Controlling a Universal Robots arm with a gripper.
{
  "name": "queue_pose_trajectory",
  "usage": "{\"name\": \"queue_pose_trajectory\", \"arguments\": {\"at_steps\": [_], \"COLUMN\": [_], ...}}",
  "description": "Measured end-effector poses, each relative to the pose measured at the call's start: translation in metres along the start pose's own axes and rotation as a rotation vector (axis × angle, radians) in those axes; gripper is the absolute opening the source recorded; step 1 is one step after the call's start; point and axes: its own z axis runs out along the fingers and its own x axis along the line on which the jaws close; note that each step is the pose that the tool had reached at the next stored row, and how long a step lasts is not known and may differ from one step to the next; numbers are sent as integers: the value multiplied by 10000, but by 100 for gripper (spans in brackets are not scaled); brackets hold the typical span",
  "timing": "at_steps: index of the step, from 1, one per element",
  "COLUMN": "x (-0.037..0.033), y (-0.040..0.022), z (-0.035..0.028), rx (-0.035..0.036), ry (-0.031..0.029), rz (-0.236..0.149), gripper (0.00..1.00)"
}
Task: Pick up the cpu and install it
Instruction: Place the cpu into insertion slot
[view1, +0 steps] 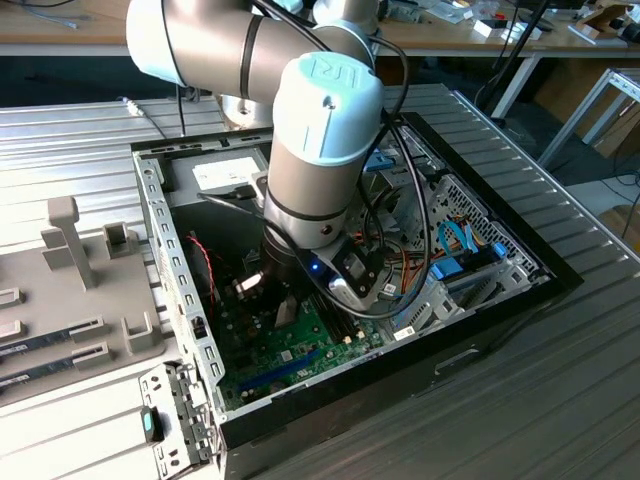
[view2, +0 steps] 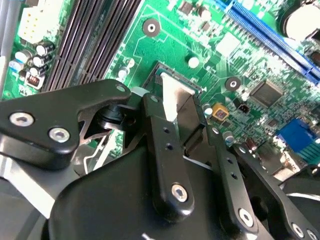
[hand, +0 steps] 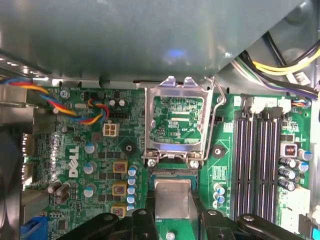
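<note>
1. CPU, small flat square chip with silver metal top and thin green rim: held between the black fingers of the end effector, low over the green motherboard; also visible in the second wrist view as a bright silver face between the finger bars.
2. End effector, black two-finger type: closed on the chip, one finger against each of two opposite edges.
3. Hinged square metal socket frame: swung up and open, standing just beyond the chip, with green board seen through its window; thin wire lever raised along one side.
4. Dark square socket bed: directly beneath and partly covered by the tilted chip in the second wrist view; contact between chip and socket cannot be told.
5. Row of long black memory slots: beside the socket frame, apart from it.
6. Bundle of red, yellow, blue and orange wires: draped across the board on the frame's other side.
7. Open black desktop computer case: lying flat on a ribbed grey metal bench, with the grey and pale-blue robot arm reaching down into it in the exterior view.
8. Grey moulded fixture tray: on the bench at the exterior view's left, well apart from the case.
</note>
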Motion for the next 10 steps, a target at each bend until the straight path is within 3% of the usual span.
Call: {"name": "queue_pose_trajectory", "arguments": {"at_steps": [10], "x": [-2], "y": [22], "z": [0], "rx": [0], "ry": [0], "rz": [-1], "gripper": [40]}}
